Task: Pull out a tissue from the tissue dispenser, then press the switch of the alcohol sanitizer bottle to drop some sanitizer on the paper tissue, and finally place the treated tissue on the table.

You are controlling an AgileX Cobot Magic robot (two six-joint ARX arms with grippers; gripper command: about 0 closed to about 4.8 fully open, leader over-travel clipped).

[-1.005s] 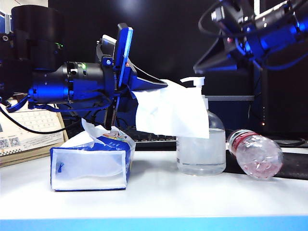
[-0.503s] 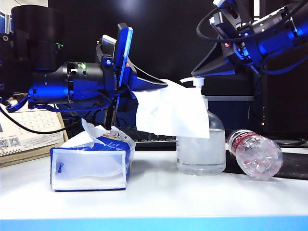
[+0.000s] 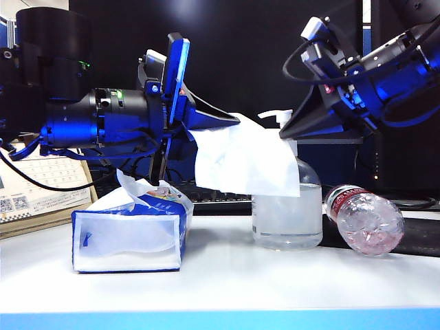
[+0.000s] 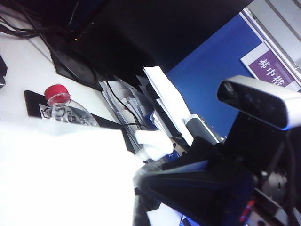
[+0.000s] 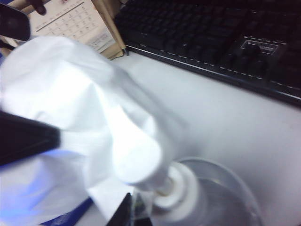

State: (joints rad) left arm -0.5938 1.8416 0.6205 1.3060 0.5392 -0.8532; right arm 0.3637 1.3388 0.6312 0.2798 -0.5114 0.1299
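As I look in from the exterior camera, the nearest thing is the bright blue rim of the white table (image 3: 227,275), which runs flat across the front. On it I count one tissue dispenser (image 3: 130,230), a blue-edged soft pack at the left with a tuft of paper poking from its top. To its right stands one alcohol sanitizer bottle (image 3: 287,210), squat and clear, and just beyond that one water bottle (image 3: 363,218) lies on its side, its red cap away from the camera. One desk calendar (image 3: 41,189) leans at the far left, and one black keyboard (image 5: 211,37) lies behind the bottles.

Above the pack, my left gripper (image 3: 230,122) reaches in level from the left, its fingers pinched together on one tissue (image 3: 244,161). The sheet hangs in the air in front of the sanitizer bottle, covering its shoulder and part of its neck. The white switch (image 3: 277,117), the pump head, pokes up just past the tissue's upper edge.

My right gripper (image 3: 292,129) comes down from the upper right, its two fingers together, tip right at the pump head; I cannot tell whether it touches. In the right wrist camera the pump head sits directly over the bottle's collar, with the tissue bunched beside it.

Behind everything the room is dark, with a black monitor and a blue partition (image 4: 221,70).
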